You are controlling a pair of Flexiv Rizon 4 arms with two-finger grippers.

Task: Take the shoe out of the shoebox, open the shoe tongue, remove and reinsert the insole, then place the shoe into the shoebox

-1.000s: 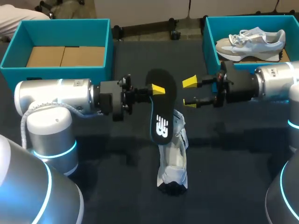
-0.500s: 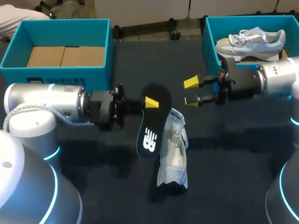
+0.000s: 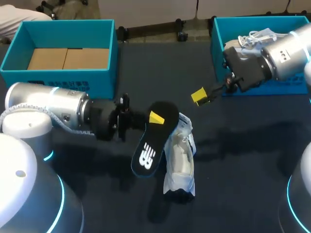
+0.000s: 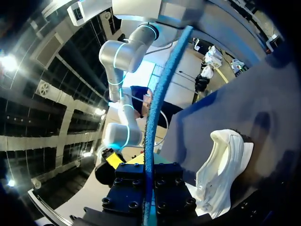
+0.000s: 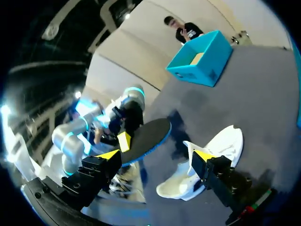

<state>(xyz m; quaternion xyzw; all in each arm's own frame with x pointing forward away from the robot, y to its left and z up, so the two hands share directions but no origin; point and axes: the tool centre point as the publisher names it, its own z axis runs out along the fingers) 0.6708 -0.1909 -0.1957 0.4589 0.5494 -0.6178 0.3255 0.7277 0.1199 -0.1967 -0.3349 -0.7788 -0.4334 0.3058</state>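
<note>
A white shoe (image 3: pixel 180 160) lies on the dark table (image 3: pixel 243 160), its opening toward the far side. My left gripper (image 3: pixel 155 118) is shut on the toe end of a black insole (image 3: pixel 148 145) with a blue edge. The insole hangs tilted just left of the shoe, overlapping its rim. In the left wrist view the insole (image 4: pixel 155 113) runs edge-on between the fingers, with the shoe (image 4: pixel 221 169) beside it. My right gripper (image 3: pixel 200 96) stands open above the table, right of the insole, near the right shoebox (image 3: pixel 217 53). From the right wrist, the gripper (image 5: pixel 157 155) faces the insole (image 5: pixel 146 136) and shoe (image 5: pixel 207 160).
A teal shoebox (image 3: pixel 63 48) with a cardboard bottom stands at the far left. The teal shoebox at the far right holds a second shoe (image 3: pixel 252 39), partly hidden by my right arm. Bare table lies in front of and to the right of the shoe.
My left arm has drawn the insole down and to the left, beside the shoe. My right arm has turned almost on the spot, its gripper still open.
</note>
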